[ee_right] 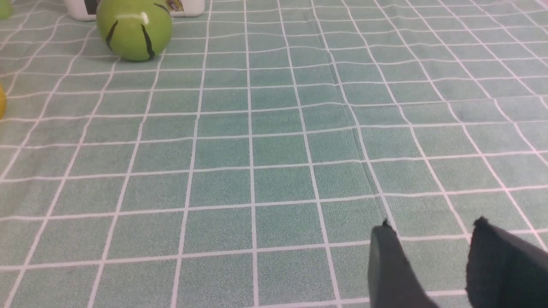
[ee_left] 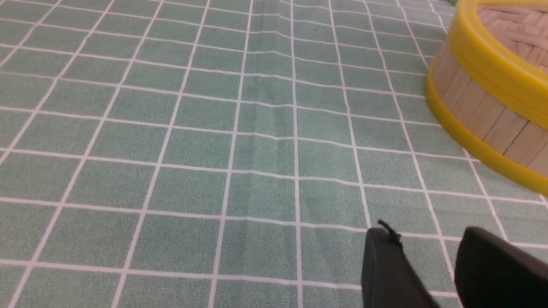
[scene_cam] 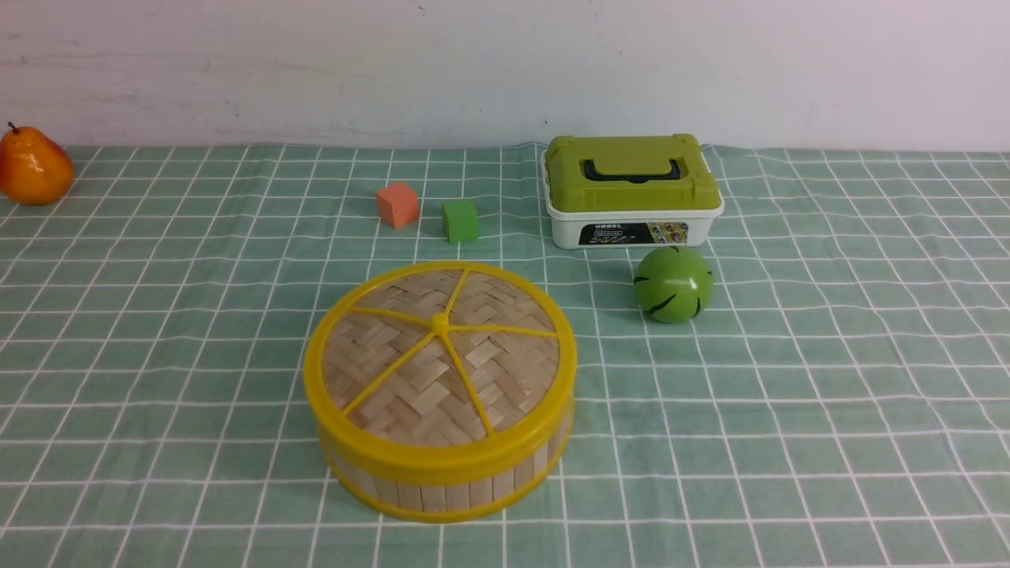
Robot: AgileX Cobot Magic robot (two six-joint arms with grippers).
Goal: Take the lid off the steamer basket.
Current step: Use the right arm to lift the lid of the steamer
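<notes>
The lid (scene_cam: 439, 351), woven tan bamboo with a yellow rim and yellow spokes meeting at a central knob, sits shut on the steamer basket (scene_cam: 442, 487), whose pale wooden slat walls and yellow bottom rim show at the front middle of the table. The basket (ee_left: 483, 111) and lid (ee_left: 509, 30) also show in the left wrist view. My left gripper (ee_left: 424, 233) is open and empty above the cloth, apart from the basket. My right gripper (ee_right: 432, 224) is open and empty over bare cloth. Neither arm shows in the front view.
A white box with a green lid (scene_cam: 631, 189) stands at the back right of middle, with a green ball (scene_cam: 673, 284) in front of it, also in the right wrist view (ee_right: 133, 29). An orange cube (scene_cam: 397, 204), a green cube (scene_cam: 460, 220) and an orange pear (scene_cam: 31, 166) lie further back.
</notes>
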